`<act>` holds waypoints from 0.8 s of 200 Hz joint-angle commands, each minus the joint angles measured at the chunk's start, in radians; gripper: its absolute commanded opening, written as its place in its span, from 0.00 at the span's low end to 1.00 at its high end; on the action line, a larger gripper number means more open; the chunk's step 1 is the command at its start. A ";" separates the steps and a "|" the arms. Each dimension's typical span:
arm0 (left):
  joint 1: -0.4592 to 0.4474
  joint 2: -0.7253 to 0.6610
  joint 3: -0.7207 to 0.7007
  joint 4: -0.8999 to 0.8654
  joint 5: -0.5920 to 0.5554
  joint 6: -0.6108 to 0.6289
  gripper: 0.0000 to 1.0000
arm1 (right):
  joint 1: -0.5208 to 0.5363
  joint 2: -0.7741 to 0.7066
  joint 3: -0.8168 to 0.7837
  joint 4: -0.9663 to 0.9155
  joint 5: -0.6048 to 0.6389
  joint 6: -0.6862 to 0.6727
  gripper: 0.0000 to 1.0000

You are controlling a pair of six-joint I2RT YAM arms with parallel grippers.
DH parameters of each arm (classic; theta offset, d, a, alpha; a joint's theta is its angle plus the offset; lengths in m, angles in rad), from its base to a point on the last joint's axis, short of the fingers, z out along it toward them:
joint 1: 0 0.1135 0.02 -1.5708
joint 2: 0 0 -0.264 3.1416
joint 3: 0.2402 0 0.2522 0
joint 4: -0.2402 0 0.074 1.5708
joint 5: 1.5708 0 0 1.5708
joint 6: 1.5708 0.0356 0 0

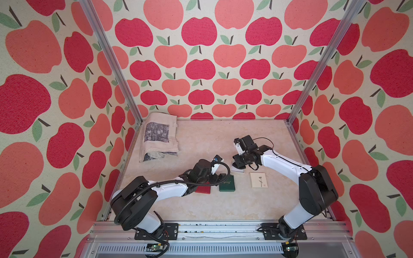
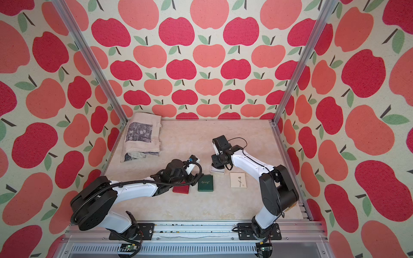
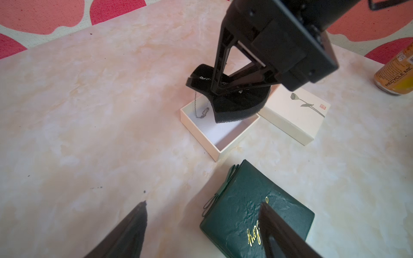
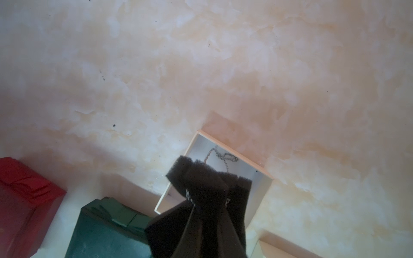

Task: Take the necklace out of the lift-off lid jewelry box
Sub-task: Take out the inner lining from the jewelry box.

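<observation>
Progress looks well past the halfway mark: the lid [image 3: 292, 116] lies flat on the table [image 3: 89, 111] just beside the open white box [image 3: 221, 143], so the opening step is done. The right gripper [image 3: 223, 91] is clamped on the black foam pad [image 3: 237, 107] that carries the necklace [image 4: 226, 157], squeezing the pad into a fold and holding it tilted above the box. Part of the chain runs across the pad's top face, while a loose loop hangs off one edge and down into the box; whether its lowest links touch the box floor cannot be told. The left gripper [image 3: 204, 203] hovers with its fingers spread wide and nothing between them, over the edge of a green box [image 3: 245, 212] that sits beside a red box [image 4: 26, 196]; neither belongs to the job. What seems left is to carry pad and chain clear of the walls and set them on bare table. The dangling loop could snag on the rim on the way out.
</observation>
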 commanded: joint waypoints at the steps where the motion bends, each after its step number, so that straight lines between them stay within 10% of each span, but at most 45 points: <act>1: 0.001 -0.024 0.017 0.027 0.072 0.020 0.80 | 0.005 -0.066 -0.007 -0.049 -0.067 0.026 0.13; 160: -0.038 0.019 0.063 0.136 0.215 0.016 0.71 | 0.129 -0.238 -0.070 -0.021 -0.148 0.122 0.13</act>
